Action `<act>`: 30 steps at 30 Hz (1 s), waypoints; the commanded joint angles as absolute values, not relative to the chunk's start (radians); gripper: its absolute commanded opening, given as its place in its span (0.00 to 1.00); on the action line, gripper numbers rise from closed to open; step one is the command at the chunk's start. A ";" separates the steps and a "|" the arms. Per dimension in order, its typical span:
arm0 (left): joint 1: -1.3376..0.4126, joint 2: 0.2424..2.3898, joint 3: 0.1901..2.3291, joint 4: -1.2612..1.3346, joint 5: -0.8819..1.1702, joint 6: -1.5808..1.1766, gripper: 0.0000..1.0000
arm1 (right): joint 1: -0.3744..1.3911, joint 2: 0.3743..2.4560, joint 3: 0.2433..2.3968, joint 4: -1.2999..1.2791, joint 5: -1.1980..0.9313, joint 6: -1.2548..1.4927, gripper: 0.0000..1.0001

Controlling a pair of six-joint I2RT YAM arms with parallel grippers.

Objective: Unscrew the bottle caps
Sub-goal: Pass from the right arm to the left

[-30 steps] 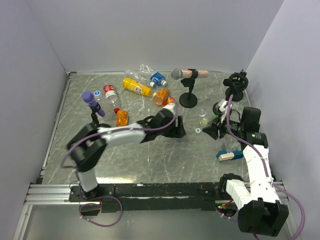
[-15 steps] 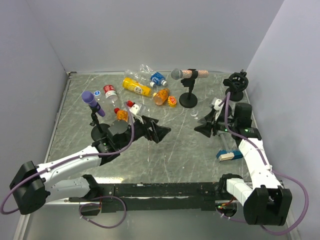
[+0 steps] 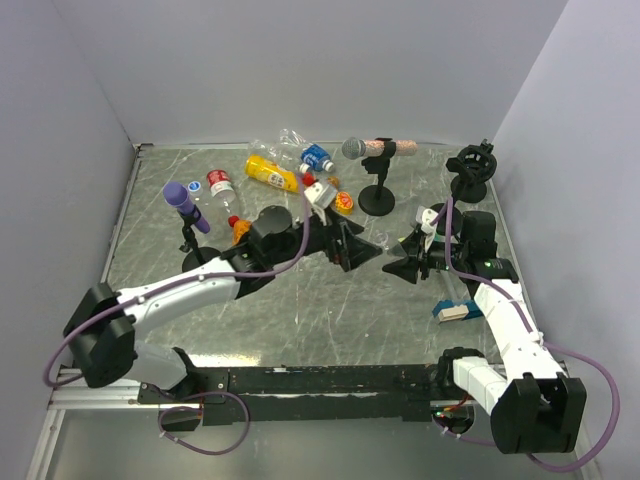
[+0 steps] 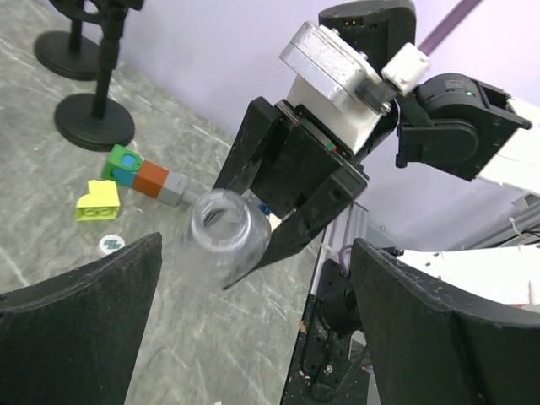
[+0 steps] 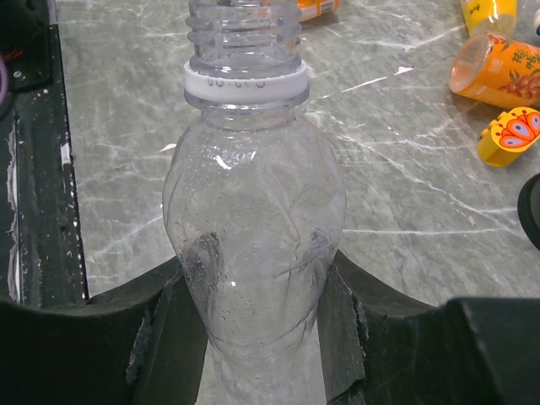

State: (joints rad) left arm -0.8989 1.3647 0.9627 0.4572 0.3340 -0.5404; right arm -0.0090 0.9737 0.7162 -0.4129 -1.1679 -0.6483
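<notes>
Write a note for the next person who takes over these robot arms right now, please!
Left gripper: open, empty, facing the bottle's mouth.
Right gripper: shut on a clear bottle, held up.
Done: that bottle's neck is bare, with only its white ring on it.
Left: the bottles lying at the back, such as the yellow bottle, blue-label bottle and red-label bottle, which shows a red cap. The other caps are too small to tell.
</notes>
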 commanded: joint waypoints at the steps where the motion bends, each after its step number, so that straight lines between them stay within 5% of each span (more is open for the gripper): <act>1: -0.933 1.439 1.092 0.394 0.324 -0.522 0.93 | -0.006 0.966 0.723 -0.410 -1.226 -0.695 0.21; 11: -0.954 1.549 1.216 0.261 0.250 -0.495 0.72 | -0.006 0.976 0.727 -0.429 -1.247 -0.712 0.21; 23: -0.957 1.565 1.249 0.230 0.252 -0.497 0.01 | -0.006 0.985 0.729 -0.419 -1.224 -0.693 0.27; 26: -0.963 1.554 1.258 0.203 0.210 -0.463 0.01 | -0.006 0.988 0.727 -0.399 -1.201 -0.661 0.46; 28: -0.976 1.551 1.275 0.158 0.140 -0.410 0.01 | -0.006 0.991 0.733 -0.408 -1.197 -0.657 0.74; 29: -0.980 1.551 1.287 0.138 0.118 -0.385 0.01 | -0.006 0.991 0.741 -0.419 -1.193 -0.658 0.99; 30: -0.982 1.554 1.298 0.117 0.100 -0.361 0.01 | -0.006 0.996 0.749 -0.428 -1.192 -0.658 0.99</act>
